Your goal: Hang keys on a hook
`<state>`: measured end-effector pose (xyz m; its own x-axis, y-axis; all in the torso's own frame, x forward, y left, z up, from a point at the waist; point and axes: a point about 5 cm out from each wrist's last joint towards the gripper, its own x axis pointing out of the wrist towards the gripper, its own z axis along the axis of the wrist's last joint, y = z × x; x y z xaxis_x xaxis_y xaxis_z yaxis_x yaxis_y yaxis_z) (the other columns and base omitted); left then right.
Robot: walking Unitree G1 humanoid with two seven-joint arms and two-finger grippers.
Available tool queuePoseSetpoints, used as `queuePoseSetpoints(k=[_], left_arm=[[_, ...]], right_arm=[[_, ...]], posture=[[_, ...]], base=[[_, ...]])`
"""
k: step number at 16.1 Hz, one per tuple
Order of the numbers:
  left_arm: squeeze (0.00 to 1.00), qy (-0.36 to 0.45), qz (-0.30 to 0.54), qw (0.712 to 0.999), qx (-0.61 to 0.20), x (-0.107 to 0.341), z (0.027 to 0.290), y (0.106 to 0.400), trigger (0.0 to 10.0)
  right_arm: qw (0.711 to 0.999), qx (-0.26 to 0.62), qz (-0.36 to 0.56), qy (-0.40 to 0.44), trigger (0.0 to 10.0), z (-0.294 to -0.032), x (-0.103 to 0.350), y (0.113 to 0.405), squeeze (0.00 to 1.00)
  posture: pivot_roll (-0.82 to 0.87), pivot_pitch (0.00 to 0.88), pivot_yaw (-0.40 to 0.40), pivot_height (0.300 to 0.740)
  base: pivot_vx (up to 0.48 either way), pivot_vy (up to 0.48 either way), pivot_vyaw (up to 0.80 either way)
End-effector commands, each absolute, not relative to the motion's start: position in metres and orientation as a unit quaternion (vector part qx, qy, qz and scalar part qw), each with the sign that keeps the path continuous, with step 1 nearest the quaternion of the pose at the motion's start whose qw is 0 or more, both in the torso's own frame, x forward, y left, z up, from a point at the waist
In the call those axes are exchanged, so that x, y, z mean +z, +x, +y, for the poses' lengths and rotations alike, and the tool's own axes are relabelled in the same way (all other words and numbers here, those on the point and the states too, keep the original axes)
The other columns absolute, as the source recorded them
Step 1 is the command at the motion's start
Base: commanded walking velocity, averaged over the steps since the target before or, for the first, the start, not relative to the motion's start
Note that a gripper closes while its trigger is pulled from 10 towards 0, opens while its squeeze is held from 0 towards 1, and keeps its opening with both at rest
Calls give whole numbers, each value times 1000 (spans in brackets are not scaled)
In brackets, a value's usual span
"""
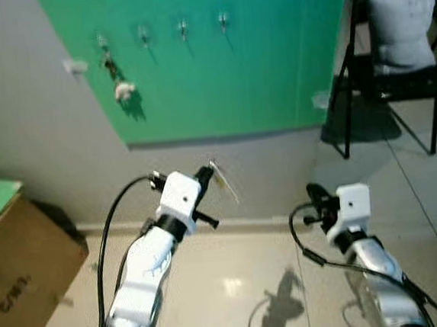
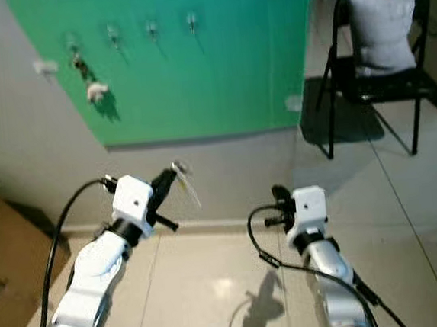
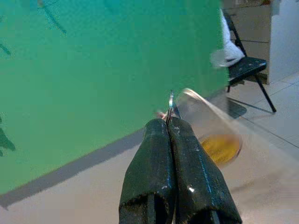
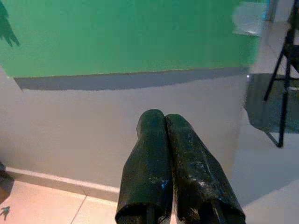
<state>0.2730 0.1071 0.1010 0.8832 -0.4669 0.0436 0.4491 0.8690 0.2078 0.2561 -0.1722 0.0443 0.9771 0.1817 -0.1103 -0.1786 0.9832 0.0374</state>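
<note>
Wall [image 1: 33,141]: grey, plain, facing the robot, with a pale skirting along the tiled floor [image 1: 236,277].

Green panel [image 1: 219,79]: fixed on the wall, covering its upper part.

Folding chair [image 1: 395,79]: black, standing to the right on the tiles, a grey cushion [image 1: 399,25] propped on its seat.

Cardboard box [image 1: 22,280]: brown, low at the left, against the wall.

Left gripper [image 1: 207,172]: raised in front of the wall below the panel, fingers pressed tight together on the keys. It was the nearer arm to the hooks and the one carrying the load.

Right gripper [image 1: 318,197]: lower and to the right, fingers closed against each other, nothing between them, idle.

Hooks [image 1: 183,27]: a row of four small metal ones near the top of the panel. The leftmost already carried a small white trinket [image 1: 124,90]; the other three looked free.

Keys [image 3: 205,130]: a thin wire ring stood upright out of the left fingertips, with a blurred yellowish tag hanging beside it. The load swung loose to the right of the tips.

Relation for the coming move: the hooks lay well above and ahead of the left fingers, on the panel. Judged from this, the arm had to lift and reach forward, keeping the ring's opening facing a free hook.
</note>
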Motion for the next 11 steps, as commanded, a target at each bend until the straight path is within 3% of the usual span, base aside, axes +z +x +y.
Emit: queuePoseSetpoints(k=[1,8,11], left_arm=[[0,94,-36,972,-214,100,120,275,0],[0,98,-44,975,-192,103,123,273,0],[0,87,-35,982,-166,112,127,282,0]], right_arm=[[994,101,45,15,10000,-164,48,257,0],[993,102,49,14,10000,-165,45,255,0],[993,105,54,14,10000,-165,43,253,0]], posture=[[-235,0,118,740],[-230,0,114,740],[-227,0,113,740]], base=[[461,0,0],[461,0,0],[0,0,0]])
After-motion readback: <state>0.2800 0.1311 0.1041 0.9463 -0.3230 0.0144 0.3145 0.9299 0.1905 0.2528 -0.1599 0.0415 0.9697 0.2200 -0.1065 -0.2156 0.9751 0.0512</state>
